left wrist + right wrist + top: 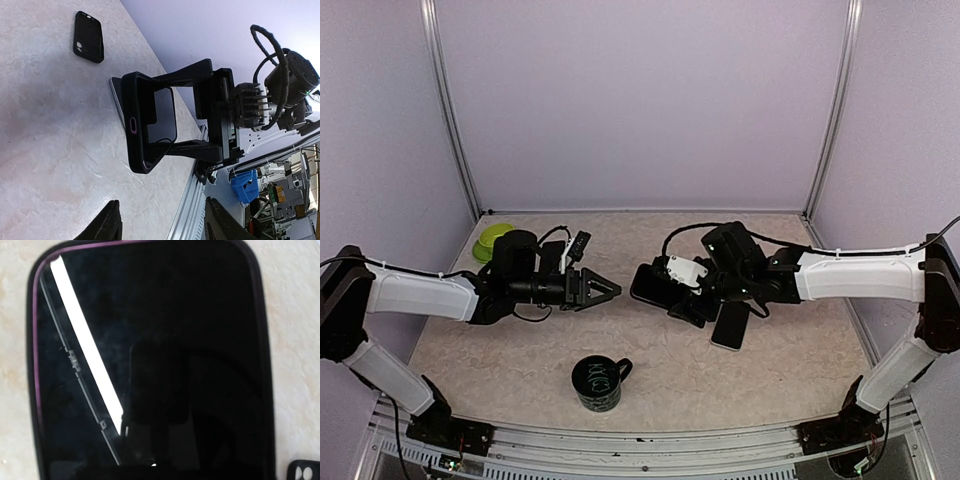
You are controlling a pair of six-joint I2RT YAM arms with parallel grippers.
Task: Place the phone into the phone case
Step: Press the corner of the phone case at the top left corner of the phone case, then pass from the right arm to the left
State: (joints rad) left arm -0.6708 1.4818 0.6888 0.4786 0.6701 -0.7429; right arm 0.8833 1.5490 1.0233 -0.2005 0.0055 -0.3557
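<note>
While right hand (161, 115) clasps case (131, 100) | phone (150, 340) screen glossy black, unlit

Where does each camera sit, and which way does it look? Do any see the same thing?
Top camera: high behind the arms, looking down at the table; both arms show, the left gripper empty, the right gripper holding the cased phone.
Left wrist: on the left arm, looking sideways across the table at the right gripper; its own fingertips show at the bottom.
Right wrist: on the right arm, close up on the cased phone's screen; no fingers show.
Shared: all three see the cased phone.
</note>
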